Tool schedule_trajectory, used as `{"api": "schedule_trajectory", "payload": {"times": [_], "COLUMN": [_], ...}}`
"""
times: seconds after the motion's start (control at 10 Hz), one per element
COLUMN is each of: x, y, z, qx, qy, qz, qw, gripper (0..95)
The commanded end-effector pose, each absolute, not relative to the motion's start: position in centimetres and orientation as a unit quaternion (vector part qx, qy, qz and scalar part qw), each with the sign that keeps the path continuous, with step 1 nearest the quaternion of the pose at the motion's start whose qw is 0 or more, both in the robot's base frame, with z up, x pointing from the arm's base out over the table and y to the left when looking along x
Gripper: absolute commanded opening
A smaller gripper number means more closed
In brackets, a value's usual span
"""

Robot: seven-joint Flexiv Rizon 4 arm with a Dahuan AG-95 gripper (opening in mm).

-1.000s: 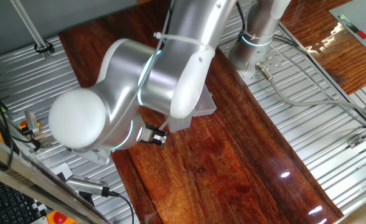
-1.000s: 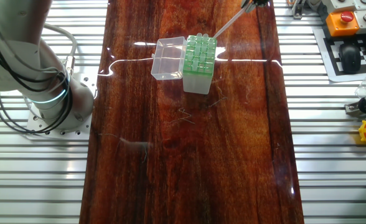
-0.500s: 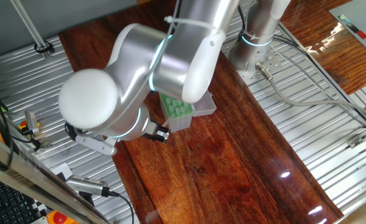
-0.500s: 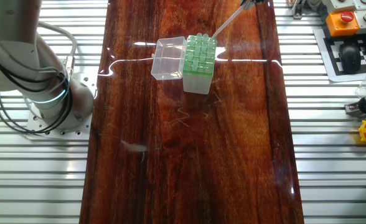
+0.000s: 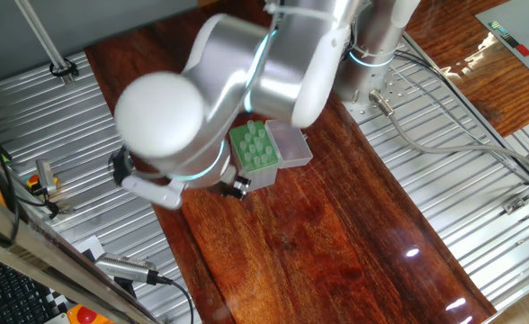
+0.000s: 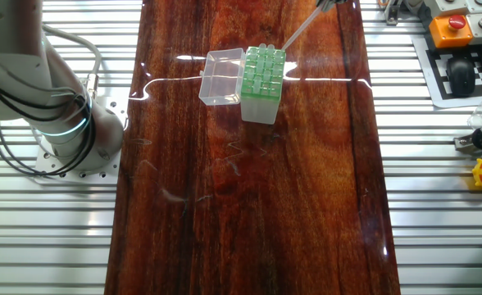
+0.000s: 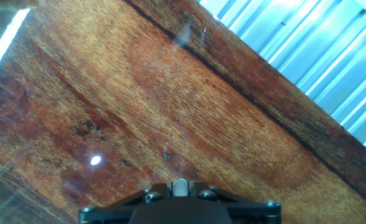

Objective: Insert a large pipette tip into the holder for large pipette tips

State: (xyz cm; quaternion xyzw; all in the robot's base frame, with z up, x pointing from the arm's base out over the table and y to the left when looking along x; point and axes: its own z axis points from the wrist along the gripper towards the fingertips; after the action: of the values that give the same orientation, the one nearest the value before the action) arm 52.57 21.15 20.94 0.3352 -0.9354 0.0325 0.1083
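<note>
- Your large pipette tip (image 6: pixel 300 31) hangs slanted above the desk (image 6: pixel 249 205), on the far right side of the holder for large pipette tips (image 6: pixel 262 83). Its narrow end points down toward the holder's far right corner; its wide end runs up and away, out of the top of the picture.
- The narrow end looks close to that corner but not in any hole. How high it sits above the green top you cannot judge well from this angle.
- The pincer (image 7: pixel 180 186) shows a pale round end clamped between its jaws in the hand view, most likely the tip's wide end, so treat it as gripping the tip.
- The holder therefore lies from the pincer along the tip's own long axis, down and toward the arm's base (image 6: pixel 65 135).
- The green top (image 5: pixel 252 148) has rows of holes; pale tips are seated in many of them, across the rows.
- The clear hinged lid (image 6: pixel 221 76) lies open, flat on the holder's base-ward side, with nothing in it.
</note>
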Motion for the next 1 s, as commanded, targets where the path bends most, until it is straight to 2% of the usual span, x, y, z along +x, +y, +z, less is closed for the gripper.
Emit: {"api": "schedule_trajectory", "payload": {"times": [0.1,0.5,1.0], "x": [52.5,52.3,51.7], "y": [21.0,21.1,20.3], "z": [21.3,21.9,22.6], "qx": [0.328,0.316,0.309], "qy": [-0.94,-0.947,-0.95], "qz": [0.021,0.009,0.001], "qw": [0.093,0.058,0.033], "gripper": [0.0,0.0,0.0]}}
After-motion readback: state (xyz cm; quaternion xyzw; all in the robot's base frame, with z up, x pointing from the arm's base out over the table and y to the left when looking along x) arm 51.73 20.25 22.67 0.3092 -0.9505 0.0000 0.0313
